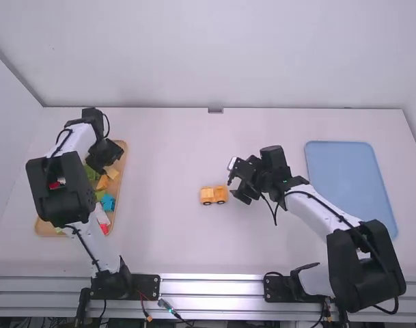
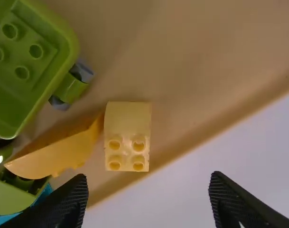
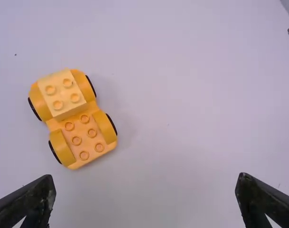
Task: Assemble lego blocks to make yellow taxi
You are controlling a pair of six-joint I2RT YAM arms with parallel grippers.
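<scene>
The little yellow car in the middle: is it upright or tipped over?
Upright. The car stands on its wheels on the table, and the round studs on top face up.

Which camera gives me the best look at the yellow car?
The right wrist view: it shows the car close up from above, with the pale brick on one end and bare studs on the other. The high view shows it small and farther off, from its side.

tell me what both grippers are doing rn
Left gripper: open, holding nothing, at the tray near a yellow block.
Right gripper: open, holding nothing, beside the yellow car.
</scene>
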